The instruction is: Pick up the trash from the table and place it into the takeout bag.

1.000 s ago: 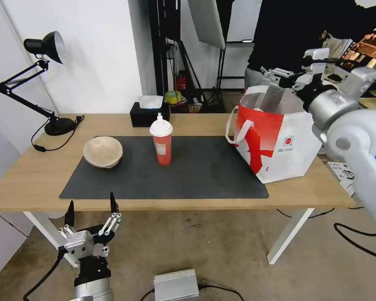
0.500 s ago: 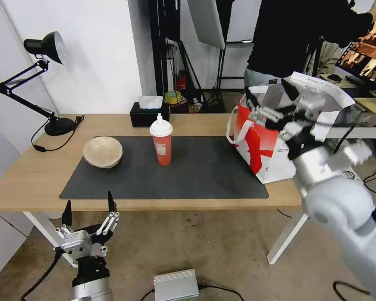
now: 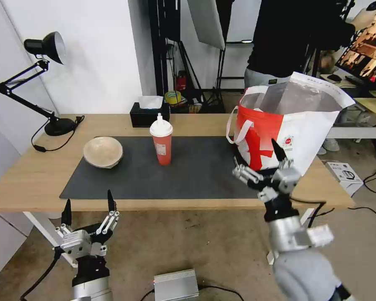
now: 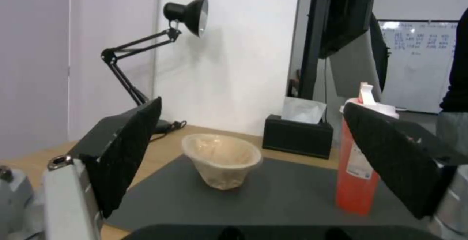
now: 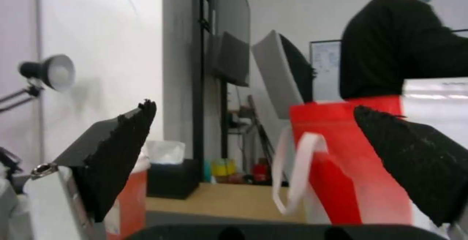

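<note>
The trash left on the table (image 3: 37, 175), a red drink cup (image 3: 161, 143) mid-mat and a beige bowl (image 3: 103, 151) toward the left edge, calls for the empty, spread-fingered right gripper (image 3: 261, 169), hovering at the front edge beside the takeout bag (image 3: 286, 129), to take the cup upright around its middle while the left gripper (image 3: 89, 209) waits open below.

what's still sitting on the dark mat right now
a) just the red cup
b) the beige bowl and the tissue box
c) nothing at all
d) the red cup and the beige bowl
d: the red cup and the beige bowl both stand on the dark mat, apart from each other, while the tissue box sits on bare wood behind the mat.
</note>
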Motion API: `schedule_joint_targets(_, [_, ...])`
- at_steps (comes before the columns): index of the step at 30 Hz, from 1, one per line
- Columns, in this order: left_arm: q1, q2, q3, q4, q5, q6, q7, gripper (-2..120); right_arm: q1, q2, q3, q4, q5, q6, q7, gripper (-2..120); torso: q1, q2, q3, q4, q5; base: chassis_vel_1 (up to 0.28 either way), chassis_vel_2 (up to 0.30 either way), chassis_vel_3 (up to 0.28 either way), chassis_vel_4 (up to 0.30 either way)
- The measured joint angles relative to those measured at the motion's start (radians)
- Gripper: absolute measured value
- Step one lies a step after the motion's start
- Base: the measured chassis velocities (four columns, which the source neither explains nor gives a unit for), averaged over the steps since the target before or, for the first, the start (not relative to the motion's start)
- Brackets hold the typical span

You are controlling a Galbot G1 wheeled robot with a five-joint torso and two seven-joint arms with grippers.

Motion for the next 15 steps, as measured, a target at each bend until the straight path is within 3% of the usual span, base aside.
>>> schedule_joint_targets(15, [0.001, -0.001, 0.011, 0.003, -0.002, -0.004, 0.0, 100, -0.212, 0.071, -0.047, -0.039, -0.23, 0.012, 0.146, 100, 0.0, 0.0, 0.0, 0.0, 0.0001, 0.0, 0.0, 0.0, 0.0])
